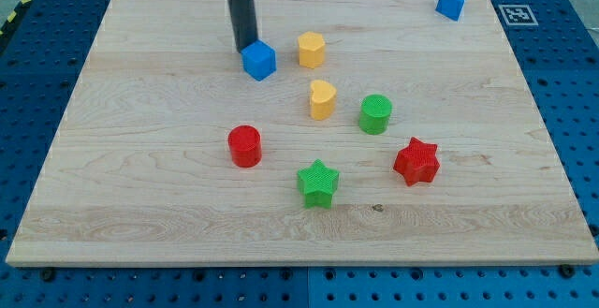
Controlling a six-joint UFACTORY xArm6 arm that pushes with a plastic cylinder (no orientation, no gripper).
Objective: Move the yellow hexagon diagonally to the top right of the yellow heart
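Observation:
The yellow hexagon [312, 50] stands on the wooden board in the upper middle of the view. The yellow heart [322, 98] lies just below it, slightly to the right. My tip [245, 47] is the lower end of a dark rod that comes down from the view's top. It stands left of the yellow hexagon, right behind the upper left of a blue cube [259, 61]; I cannot tell whether it touches the cube. The blue cube lies between my tip and the hexagon.
A green cylinder [375, 113] stands right of the heart. A red cylinder [245, 146], a green star [318, 183] and a red star [416, 161] lie lower on the board [140, 205]. Another blue block [451, 3] sits near the top right corner.

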